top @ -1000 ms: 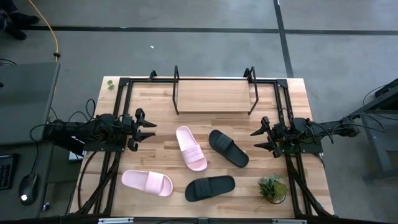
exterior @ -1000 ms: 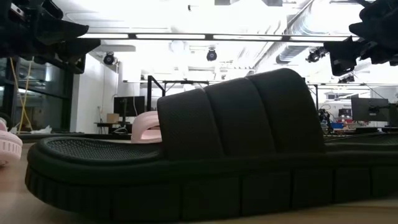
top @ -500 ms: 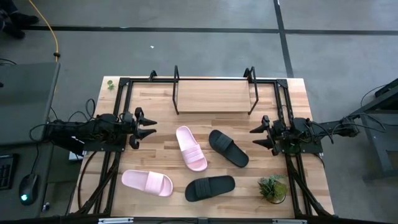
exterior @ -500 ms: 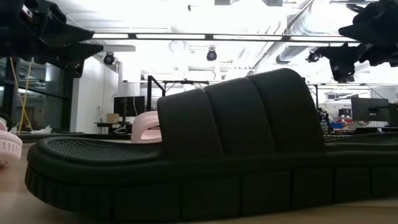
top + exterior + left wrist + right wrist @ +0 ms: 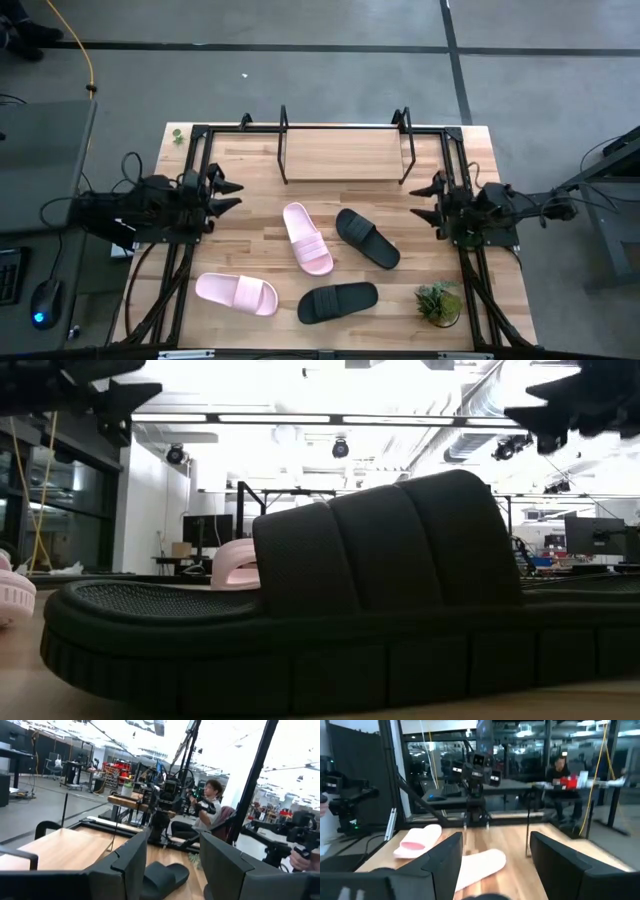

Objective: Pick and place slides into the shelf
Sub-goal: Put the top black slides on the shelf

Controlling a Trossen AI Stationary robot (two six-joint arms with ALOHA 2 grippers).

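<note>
While four slides [image 5: 341, 256] lie loose — shelf [image 5: 345, 154] bare — both claws (left [image 5: 229, 193], right [image 5: 425, 202]) released.

The table [image 5: 255, 200] is light wood in glued strips, with a smooth matt finish. The shelf [image 5: 283, 140] has thin black metal rods around a pale wooden board. The black slide [image 5: 300, 620] looks like matt foam, ribbed on the strap, finely dotted on the footbed.

Black slide [image 5: 340, 610] fills foreground, strap at ctr-right. Pink slide [image 5: 236, 565] behind it, left of ctr; another pink slide [image 5: 12, 600] at left edge. Dark arm parts in upper corners.
</note>
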